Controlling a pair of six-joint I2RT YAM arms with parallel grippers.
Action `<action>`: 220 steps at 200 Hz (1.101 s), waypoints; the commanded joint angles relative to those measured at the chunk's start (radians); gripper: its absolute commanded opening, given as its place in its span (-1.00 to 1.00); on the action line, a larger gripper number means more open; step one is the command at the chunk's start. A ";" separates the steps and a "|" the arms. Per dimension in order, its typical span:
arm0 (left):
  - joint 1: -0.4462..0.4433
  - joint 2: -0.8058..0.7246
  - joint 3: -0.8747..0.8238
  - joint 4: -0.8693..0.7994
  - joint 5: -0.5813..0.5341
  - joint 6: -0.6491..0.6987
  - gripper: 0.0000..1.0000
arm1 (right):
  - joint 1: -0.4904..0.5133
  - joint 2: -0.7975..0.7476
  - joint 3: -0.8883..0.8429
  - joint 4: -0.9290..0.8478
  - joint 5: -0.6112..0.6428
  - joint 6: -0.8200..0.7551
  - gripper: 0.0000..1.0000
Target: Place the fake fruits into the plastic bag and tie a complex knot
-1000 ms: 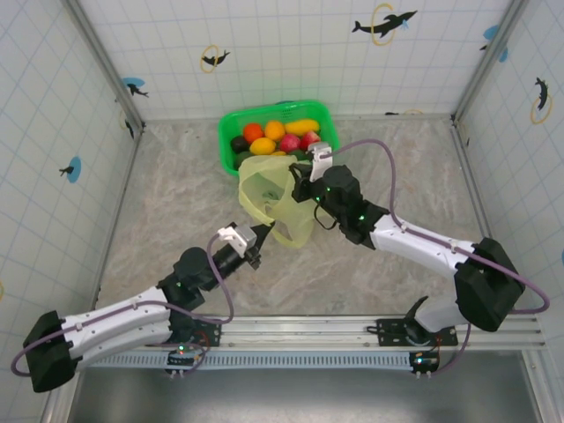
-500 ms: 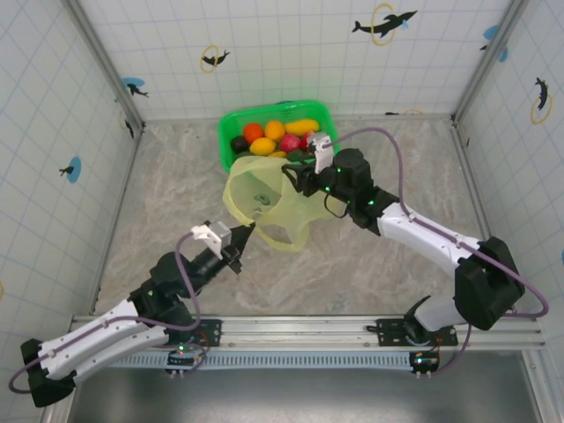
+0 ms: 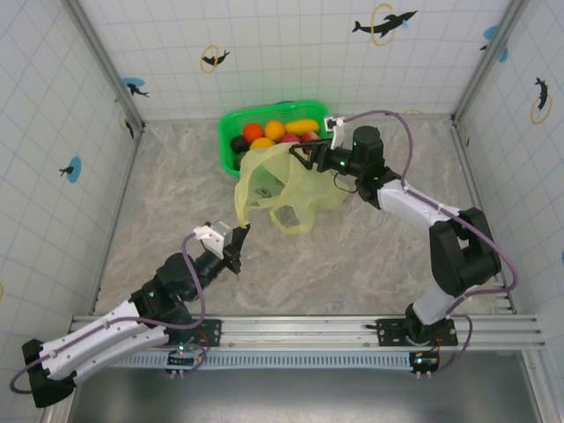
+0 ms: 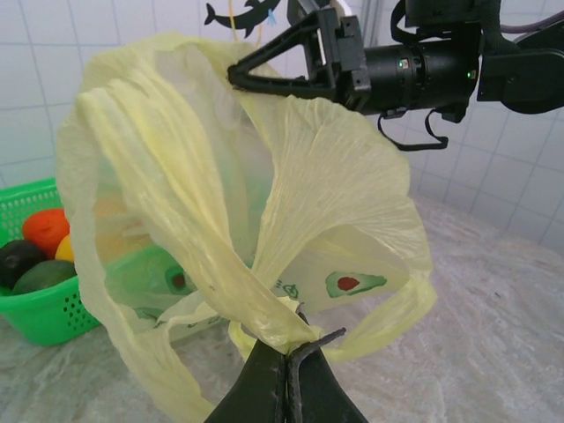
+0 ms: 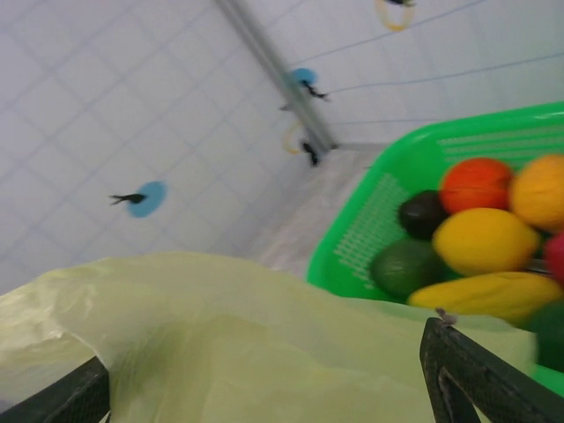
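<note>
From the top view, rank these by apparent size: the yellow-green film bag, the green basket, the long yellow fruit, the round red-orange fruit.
1. Translucent yellow-green plastic bag and bright green rigid basket: near equal. The bag covers part of the basket, so they are unranked.
2. Long yellow plastic fruit.
3. Round red-orange plastic fruit.

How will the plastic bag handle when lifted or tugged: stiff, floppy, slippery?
Likely very floppy: the plastic bag creases and sags between the left gripper and right gripper. Probably light: the film is thin enough to show the green basket through it. It may slip or tear where it bunches in the left gripper's pinch.
</note>
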 commanded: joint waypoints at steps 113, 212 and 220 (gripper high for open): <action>0.083 0.062 0.014 -0.017 -0.015 0.006 -1.00 | -0.035 0.038 0.195 -0.362 0.353 -0.151 0.61; 0.098 0.014 0.003 -0.026 -0.056 0.002 -1.00 | -0.100 0.577 0.719 -0.833 0.941 -0.179 0.31; 0.098 0.010 0.001 -0.026 -0.066 0.004 -1.00 | -0.105 0.579 0.714 -0.838 0.974 -0.168 0.23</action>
